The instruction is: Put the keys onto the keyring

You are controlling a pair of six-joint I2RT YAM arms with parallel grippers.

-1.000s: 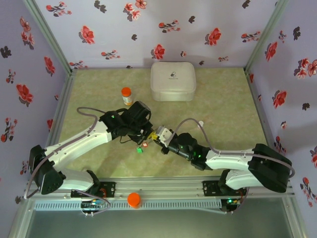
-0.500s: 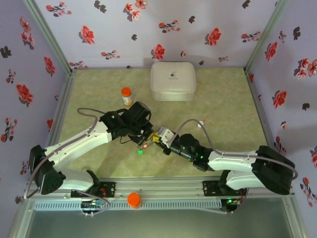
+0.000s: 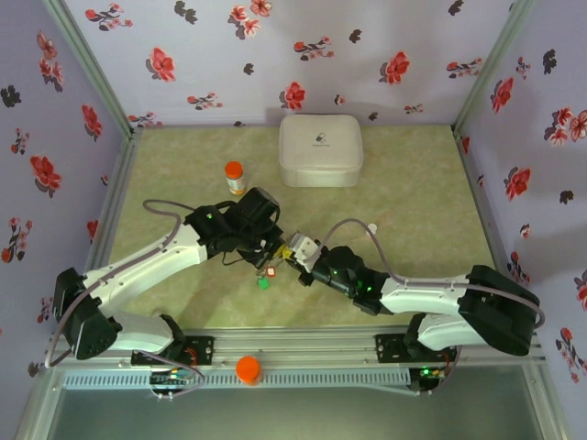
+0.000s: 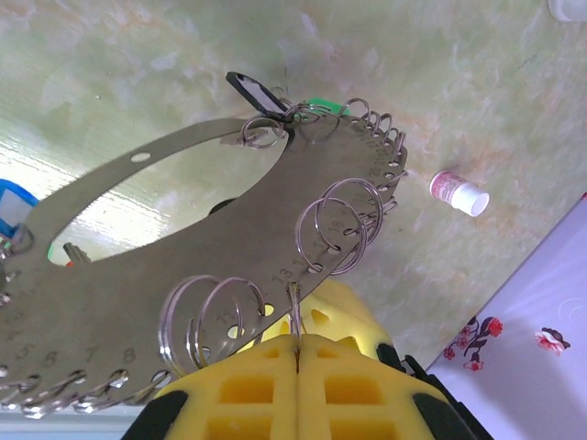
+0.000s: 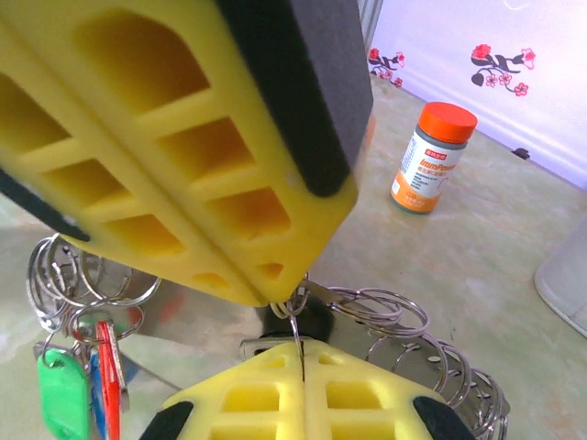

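Left wrist: left gripper (image 4: 295,341) pinches the keyring (image 4: 229,247) rim. Right wrist: right gripper (image 5: 299,353) clamps a thin keyring loop; keys (image 5: 101,376) hang beside.

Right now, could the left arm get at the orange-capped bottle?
Probably not to grasp: the bottle stands near, unobstructed, but the left gripper is shut on the keyring.

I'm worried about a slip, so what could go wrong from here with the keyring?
The left gripper holds the keyring by a thin bit of rim, so a tug may twist it loose. The right gripper pinches a fine wire ring beside those jaws; they could collide or drop it.
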